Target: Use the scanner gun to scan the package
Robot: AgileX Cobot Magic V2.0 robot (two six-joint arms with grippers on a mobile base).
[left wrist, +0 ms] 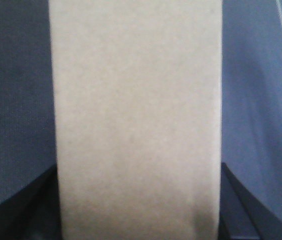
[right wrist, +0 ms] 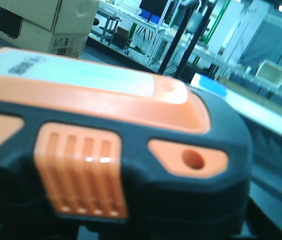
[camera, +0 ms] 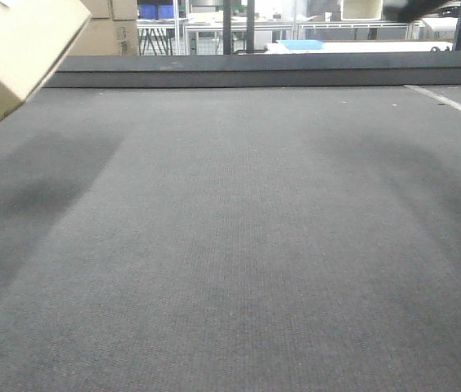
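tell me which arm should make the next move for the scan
Right, probably. The scanner fills its wrist view and is off the table, so it looks ready to be aimed. The left arm holds the package aloft and tilted, so it is best kept steady.

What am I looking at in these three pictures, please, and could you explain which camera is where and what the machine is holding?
This is a two-armed robot on a mobile base. Each arm ends in a gripper with a small camera at the wrist.

The front view looks across a grey carpeted surface, and nothing rests on it here. At top left, the package, a plain tan box, hangs tilted in the air.

The left wrist view shows that box close up, gripped by the left gripper, whose dark fingers flank it.

The right wrist view is filled by the scanner gun, black and orange. It appears held by the right gripper, and a dark finger of that gripper shows at the lower right.
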